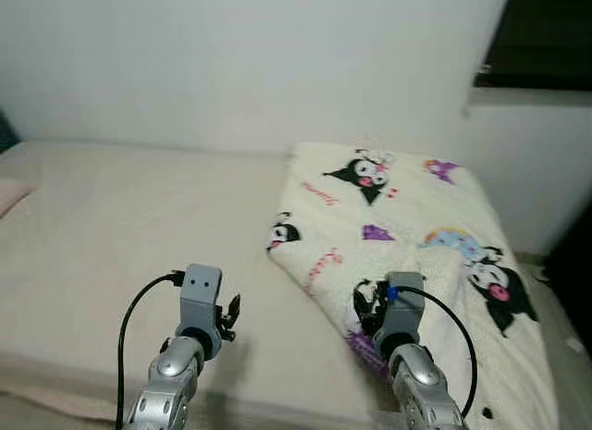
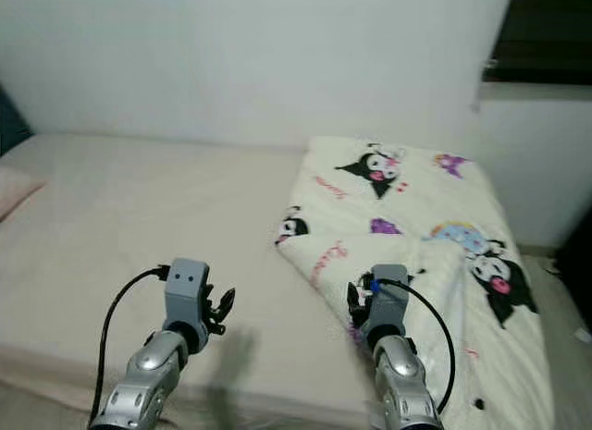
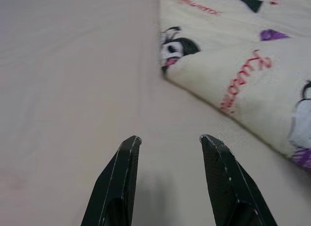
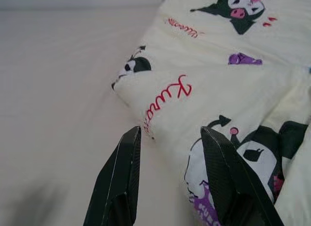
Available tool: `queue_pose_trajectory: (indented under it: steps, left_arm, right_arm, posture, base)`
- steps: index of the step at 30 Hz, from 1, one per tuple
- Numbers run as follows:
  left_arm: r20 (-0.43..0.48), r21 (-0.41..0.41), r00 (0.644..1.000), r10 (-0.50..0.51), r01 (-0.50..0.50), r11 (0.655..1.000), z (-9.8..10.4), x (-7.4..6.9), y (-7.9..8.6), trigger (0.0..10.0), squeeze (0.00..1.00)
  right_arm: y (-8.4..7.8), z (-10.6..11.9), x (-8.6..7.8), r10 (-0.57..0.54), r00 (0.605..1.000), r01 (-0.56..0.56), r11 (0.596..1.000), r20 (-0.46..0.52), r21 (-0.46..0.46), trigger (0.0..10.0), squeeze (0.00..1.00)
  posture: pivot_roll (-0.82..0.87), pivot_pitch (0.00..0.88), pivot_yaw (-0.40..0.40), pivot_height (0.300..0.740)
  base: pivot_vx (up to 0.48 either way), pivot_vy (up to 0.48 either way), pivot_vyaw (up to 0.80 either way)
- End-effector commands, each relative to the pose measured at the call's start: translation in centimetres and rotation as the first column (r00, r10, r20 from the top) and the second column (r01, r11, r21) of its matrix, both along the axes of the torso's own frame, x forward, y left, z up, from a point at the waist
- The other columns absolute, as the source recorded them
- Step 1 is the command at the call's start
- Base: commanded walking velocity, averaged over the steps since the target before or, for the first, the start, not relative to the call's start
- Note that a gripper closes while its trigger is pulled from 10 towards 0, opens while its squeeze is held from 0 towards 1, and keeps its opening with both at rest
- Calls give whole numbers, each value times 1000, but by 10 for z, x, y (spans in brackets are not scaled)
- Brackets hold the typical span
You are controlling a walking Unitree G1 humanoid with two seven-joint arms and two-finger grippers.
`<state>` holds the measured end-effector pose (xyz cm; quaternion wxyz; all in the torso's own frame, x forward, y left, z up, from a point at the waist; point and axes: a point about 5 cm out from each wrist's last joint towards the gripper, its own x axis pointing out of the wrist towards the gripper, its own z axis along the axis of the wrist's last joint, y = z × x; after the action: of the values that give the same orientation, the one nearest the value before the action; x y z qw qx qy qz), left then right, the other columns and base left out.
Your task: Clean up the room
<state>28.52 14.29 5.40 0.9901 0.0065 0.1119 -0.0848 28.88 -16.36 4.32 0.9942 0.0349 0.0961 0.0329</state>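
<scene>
Nearest to us are our two silver arms, both raised over the near edge of the bed (image 1: 120,254). We see the left gripper (image 3: 170,141) above the bare beige sheet, fingers apart, nothing between them. Our right gripper (image 4: 170,133) hovers at the near left edge of the blanket (image 1: 407,217), fingers also apart & holding nothing; in the right wrist view one finger is over the sheet and the other over the blanket's cartoon print, but we cannot tell if they touch the cloth.

The blanket is cream with black-and-white cartoon characters, red script and some purple marks. It lies on the right half of the bed, set at an angle, w/ one folded corner pointing left toward the middle of the mattress. Its right side runs down over the bed's right edge. A fold or bump in it sits just far-right of the right gripper.

At the far left edge of the sheet we see a small pink piece, maybe a pillow (image 1: 11,197), mostly cut off. Behind the bed is a plain white wall (image 1: 259,60). At the far right top there is a dark window (image 1: 546,32) w/ a sill under it, and a dark object at the right edge, too cut off to identify.
</scene>
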Motion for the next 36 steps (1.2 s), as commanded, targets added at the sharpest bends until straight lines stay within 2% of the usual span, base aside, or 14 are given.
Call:
queue_pose_trajectory:
  steps: [1,10,16,36]
  left_arm:
    - [1,11,1000,-13,13,1000,-1,-2,0,10000,0]
    - [2,22,1000,-10,9,1000,-3,-4,2,10000,0]
    - [32,12,999,-18,17,1000,2,0,0,10000,0]
    - [47,12,997,60,-61,998,4,2,7,10000,0]
  right_arm:
    - [-6,-2,-4,-30,1000,30,1000,-1,1,10000,0]
    - [-9,-5,-7,-64,998,64,998,-8,5,10000,0]
    - [-7,-3,-5,-61,998,61,998,-7,16,10000,0]
    - [-9,5,7,-38,999,38,999,17,2,10000,0]
  posture:
    - [49,34,19,740]
    - [55,26,17,740]
    - [54,19,14,740]
    - [60,12,1,740]
  base:
    - [0,0,0]
    - [0,0,0]
    - [0,391,-740]
    - [0,0,0]
